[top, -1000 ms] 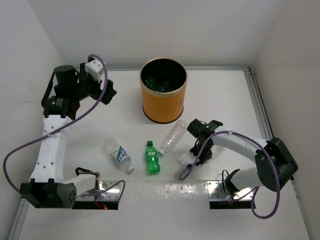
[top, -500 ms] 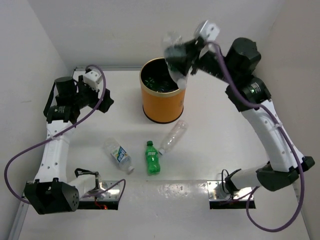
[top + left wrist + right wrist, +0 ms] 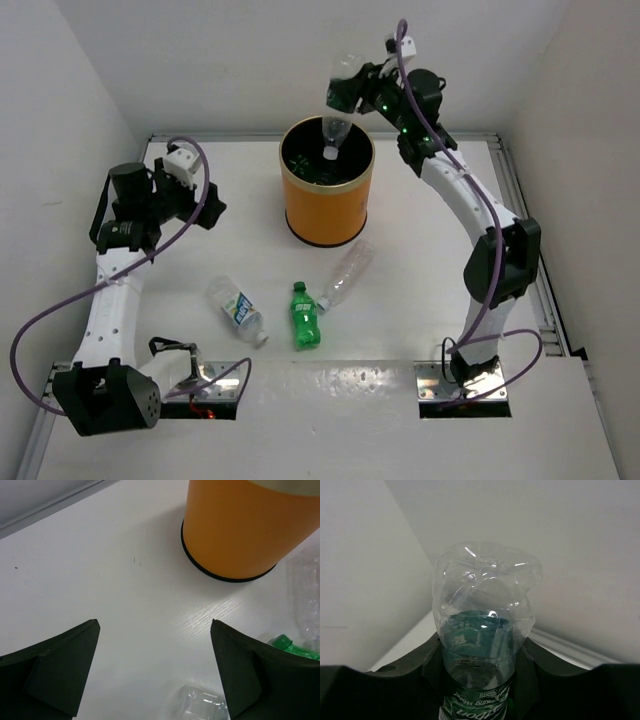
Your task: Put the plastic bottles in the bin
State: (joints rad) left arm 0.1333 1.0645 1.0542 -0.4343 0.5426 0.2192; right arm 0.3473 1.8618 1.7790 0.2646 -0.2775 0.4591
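- Hanging neck-down over the bin (image 3: 325,215), the clear bottle (image 3: 337,108) has its cap just above the black opening, inside the line of the gold rim and near the middle of the opening
- The right gripper (image 3: 352,92) is closed around that bottle's body, above the bin's far right edge; in the right wrist view its dark fingers (image 3: 422,665) hug both sides of the bottle, whose crinkled base points toward the white wall
- Green plastic (image 3: 308,165) shows down in the bin's black inside
- The left gripper (image 3: 207,203) hovers to the left of the bin, well apart from its orange wall, with the fingers spread wide and nothing between them; the left wrist view shows bare white table (image 3: 400,310) between the fingertips and the bin's black foot ring
- Three bottles lie flat on the table in front of the bin: the crinkled bottle (image 3: 346,274) is nearest, just in front of the bin's base and a little to its right
- The green bottle (image 3: 305,316) lies farther in front of the bin, close to the crinkled bottle's cap end
- The labelled bottle (image 3: 237,311) lies in front and to the left of the bin, apart from the green bottle
- A raised rail (image 3: 507,180) edges the table well to the right of the bin, and the back wall stands near behind the bin
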